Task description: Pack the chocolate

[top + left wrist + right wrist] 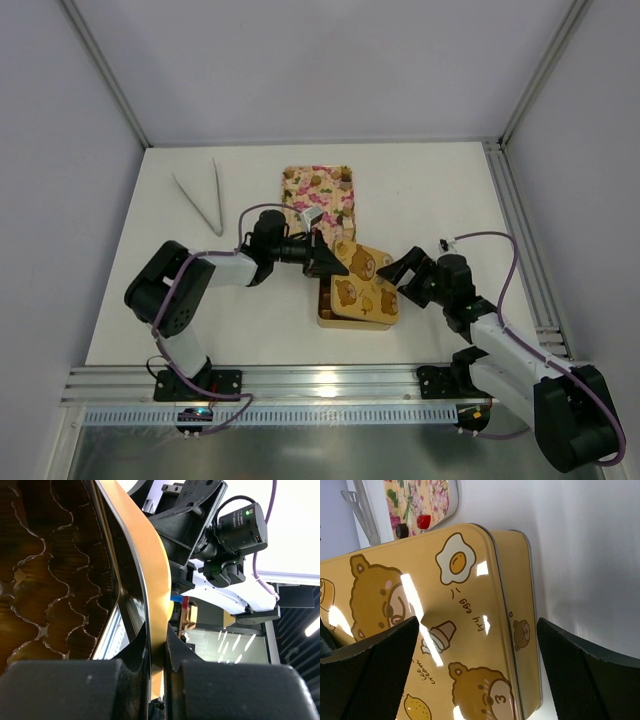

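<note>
White table [230, 300] carries, on my remote feed, the gold box [345, 318] near the arms, its bear-printed lid [365, 275] lying askew over it, with the pink floral tray [318, 192] just beyond. My left gripper [325, 260] is clamped on the lid's left rim, while the right gripper [405, 272] hangs spread wide just beside the box's right side, gripping nothing. What chocolate [346, 184] I can make out is a few small dark pieces in the floral tray; I cannot tell whether any sits in the box.
</note>
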{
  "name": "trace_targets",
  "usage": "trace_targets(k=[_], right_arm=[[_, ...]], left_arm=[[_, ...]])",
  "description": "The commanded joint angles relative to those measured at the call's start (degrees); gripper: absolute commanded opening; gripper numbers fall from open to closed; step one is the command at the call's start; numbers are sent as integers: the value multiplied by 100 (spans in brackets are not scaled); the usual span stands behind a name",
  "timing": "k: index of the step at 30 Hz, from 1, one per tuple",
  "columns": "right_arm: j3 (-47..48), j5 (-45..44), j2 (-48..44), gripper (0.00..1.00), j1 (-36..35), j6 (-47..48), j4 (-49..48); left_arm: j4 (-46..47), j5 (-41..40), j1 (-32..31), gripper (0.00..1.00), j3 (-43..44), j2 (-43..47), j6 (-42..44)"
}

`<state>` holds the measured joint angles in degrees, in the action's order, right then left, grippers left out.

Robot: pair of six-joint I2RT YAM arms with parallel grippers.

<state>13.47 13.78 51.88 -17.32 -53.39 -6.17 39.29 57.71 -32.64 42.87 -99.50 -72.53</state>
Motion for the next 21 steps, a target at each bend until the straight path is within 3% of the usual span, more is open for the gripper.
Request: trace_targets(k=[1, 21], right_arm=[[-47, 98, -11, 100, -43, -137, -560], [-231, 512, 60, 100, -43, -497, -1123]], left_arm=[[360, 117, 83, 2, -42, -43, 2], [422, 65, 215, 9, -104, -227, -33]])
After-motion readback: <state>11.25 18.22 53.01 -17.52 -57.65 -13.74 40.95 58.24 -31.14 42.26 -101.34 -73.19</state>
